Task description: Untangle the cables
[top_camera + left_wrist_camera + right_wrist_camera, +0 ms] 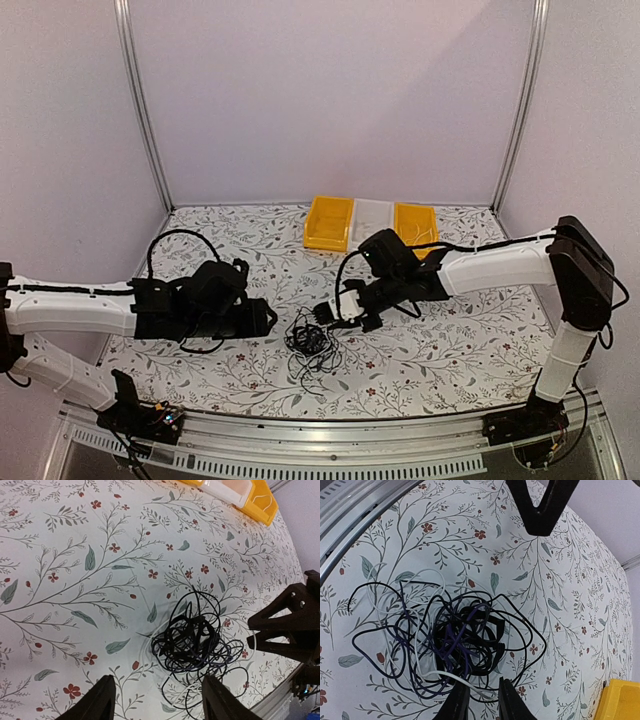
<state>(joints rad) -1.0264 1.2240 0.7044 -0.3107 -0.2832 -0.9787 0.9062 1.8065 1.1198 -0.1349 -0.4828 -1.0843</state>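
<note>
The cables (311,341) lie as one tangled clump of thin black, purple and white strands on the floral tablecloth, between the two arms. My left gripper (268,318) hovers just left of the clump, part open. In the left wrist view its fingertips straddle the near edge of the cables (192,637) without touching them, around my left gripper (159,680). My right gripper (325,312) sits over the clump's upper right edge. In the right wrist view my right gripper (482,685) has its jaws narrowed but apart, with a white and a black strand of the cables (455,640) crossing the gap.
Two yellow bins (329,222) (415,226) with a clear bin (372,220) between them stand at the back of the table. The metal front rail (350,510) runs close in front of the clump. White walls enclose the sides and back.
</note>
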